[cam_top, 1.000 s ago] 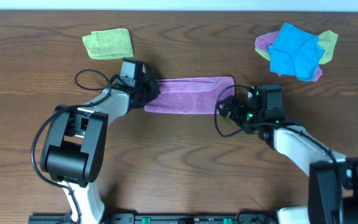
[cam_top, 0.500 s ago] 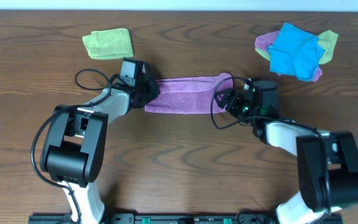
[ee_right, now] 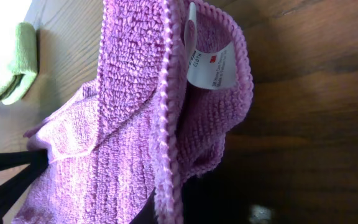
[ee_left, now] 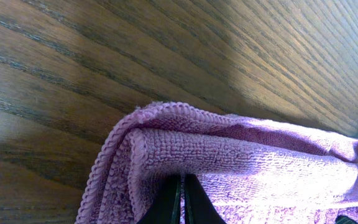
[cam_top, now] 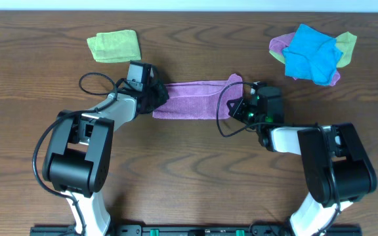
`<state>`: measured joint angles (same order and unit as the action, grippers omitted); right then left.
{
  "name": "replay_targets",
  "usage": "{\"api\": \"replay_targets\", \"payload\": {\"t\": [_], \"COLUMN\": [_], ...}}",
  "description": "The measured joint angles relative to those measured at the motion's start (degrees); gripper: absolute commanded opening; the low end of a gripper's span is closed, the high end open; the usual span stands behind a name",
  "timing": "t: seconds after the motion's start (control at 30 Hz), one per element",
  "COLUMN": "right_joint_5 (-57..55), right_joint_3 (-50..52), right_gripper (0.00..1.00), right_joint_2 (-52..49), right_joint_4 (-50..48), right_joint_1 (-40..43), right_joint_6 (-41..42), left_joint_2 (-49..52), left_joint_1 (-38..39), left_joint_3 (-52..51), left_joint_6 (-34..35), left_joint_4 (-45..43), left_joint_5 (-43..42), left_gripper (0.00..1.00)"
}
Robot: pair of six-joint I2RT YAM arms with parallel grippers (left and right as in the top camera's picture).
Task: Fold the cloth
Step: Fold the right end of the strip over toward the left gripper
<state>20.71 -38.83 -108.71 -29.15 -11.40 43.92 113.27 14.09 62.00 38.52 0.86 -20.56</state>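
The cloth [cam_top: 192,99] was soft and floppy, best held at its ends. The left tool [ee_left: 182,196] and right tool [cam_top: 237,106] each pinched one.

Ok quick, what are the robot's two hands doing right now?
Left gripper: closed, pinching the left end of the purple cloth.
Right gripper: closed, holding the cloth's right end, which is lifted up.

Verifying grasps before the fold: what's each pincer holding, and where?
Both hold the purple cloth. The left pincer pinches its left short end. The right pincer pinches its right short end, which is raised with the care label showing.
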Motion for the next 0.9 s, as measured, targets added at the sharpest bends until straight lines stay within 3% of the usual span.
{"api": "replay_targets", "payload": {"t": [0.43,0.9], "right_joint_5": [-0.87,-5.62], "right_joint_3": [0.33,-9.66], "right_gripper": [0.01,0.01], "right_joint_2": [13.35,14.05], "right_joint_4": [7.72,20.00], "right_joint_1": [-3.50,-13.11], "right_joint_6": [-4.94,-11.26], "left_joint_2": [0.00,0.00], "left_joint_1": [-0.70,-0.85], "left_joint_3": [0.00,0.00], "left_joint_6": [0.00,-0.02], "left_joint_4": [0.04,0.07], "left_joint_5": [-0.24,-0.24], "left_gripper": [0.06,0.06]}}
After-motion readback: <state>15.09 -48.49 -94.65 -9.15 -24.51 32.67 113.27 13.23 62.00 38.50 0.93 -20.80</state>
